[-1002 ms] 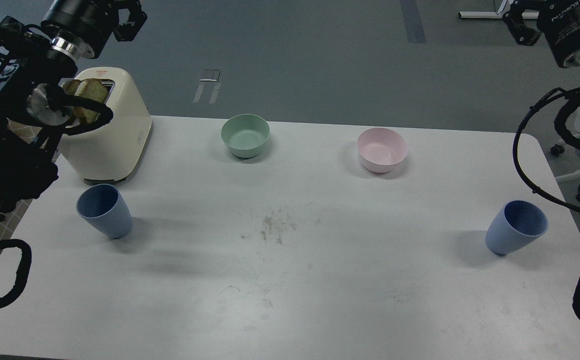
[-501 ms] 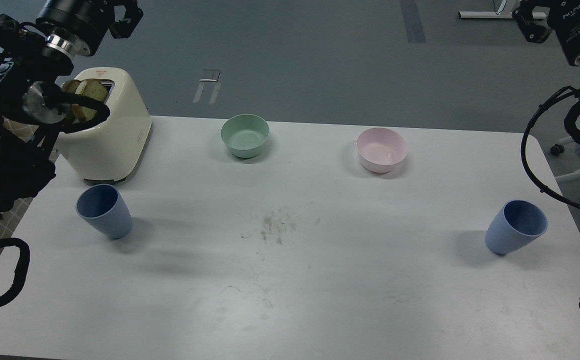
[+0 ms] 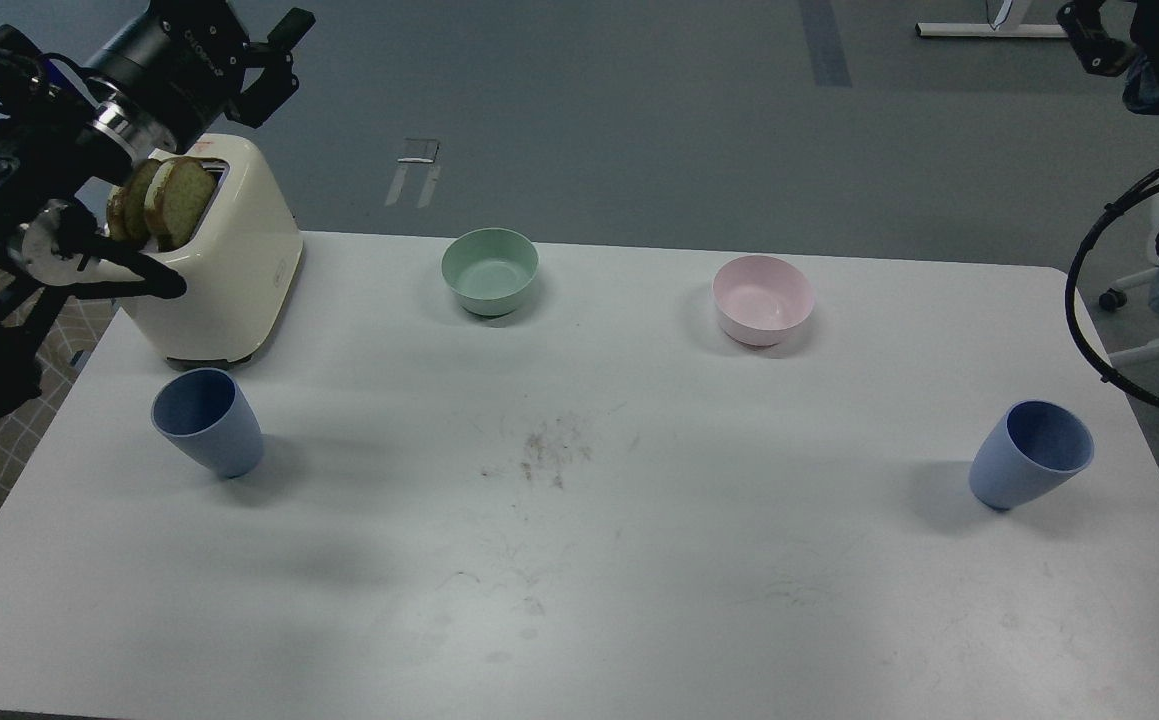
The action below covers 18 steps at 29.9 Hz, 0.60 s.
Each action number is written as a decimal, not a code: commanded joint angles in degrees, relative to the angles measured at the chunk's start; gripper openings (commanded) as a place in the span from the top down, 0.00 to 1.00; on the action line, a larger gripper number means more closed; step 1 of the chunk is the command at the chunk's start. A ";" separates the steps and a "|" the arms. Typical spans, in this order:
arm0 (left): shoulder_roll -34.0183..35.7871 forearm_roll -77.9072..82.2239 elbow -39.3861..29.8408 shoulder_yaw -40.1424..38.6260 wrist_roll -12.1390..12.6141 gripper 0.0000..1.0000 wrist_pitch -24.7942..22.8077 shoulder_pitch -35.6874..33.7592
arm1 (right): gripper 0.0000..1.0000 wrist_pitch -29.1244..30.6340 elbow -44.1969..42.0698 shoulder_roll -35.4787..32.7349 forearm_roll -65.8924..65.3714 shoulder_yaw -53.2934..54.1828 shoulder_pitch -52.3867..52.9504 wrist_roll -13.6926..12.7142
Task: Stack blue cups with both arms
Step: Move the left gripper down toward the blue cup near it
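Two blue cups stand upright on the white table [image 3: 579, 560]. One blue cup [image 3: 207, 421] is at the left, in front of the toaster. The other blue cup [image 3: 1031, 453] is at the right, near the table's right edge. My left gripper [image 3: 284, 55] is raised at the top left, higher than the toaster, far from the left cup; its two fingers stand apart and hold nothing. My right gripper [image 3: 1089, 40] is at the top right corner, high above the right cup and partly cut off by the view's edge.
A cream toaster [image 3: 224, 265] with two bread slices [image 3: 161, 200] stands at the back left. A mint-green bowl [image 3: 490, 270] and a pink bowl [image 3: 763, 298] sit along the back. Crumbs [image 3: 549, 450] lie mid-table. Black cables hang at the right edge.
Both arms have swung outward. The left arm has pulled off the toaster's front, so the bread slices show fully. The right arm has moved toward the corner. The cups have not moved.
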 commanded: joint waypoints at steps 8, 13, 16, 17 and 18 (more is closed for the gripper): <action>17.77 25.44 -16.69 0.31 -8.48 0.15 2.58 12.50 | 0.00 1.42 3.60 -0.12 0.00 2.35 -3.73 0.05; 25.69 30.02 -17.58 0.67 -8.75 0.15 3.02 17.95 | 0.00 1.78 3.52 -0.12 0.00 2.44 -4.70 0.13; 30.52 38.34 -17.67 0.49 -10.06 0.15 3.90 21.64 | 0.00 2.30 3.52 -0.12 0.00 3.40 -5.05 0.14; 31.15 40.29 -17.67 0.49 -10.76 0.15 4.43 22.09 | 0.00 2.56 3.52 -0.12 0.00 3.58 -5.06 0.14; 31.85 43.79 -17.49 0.67 -12.40 0.15 6.00 22.79 | 0.00 2.83 3.52 -0.12 0.00 3.67 -5.06 0.14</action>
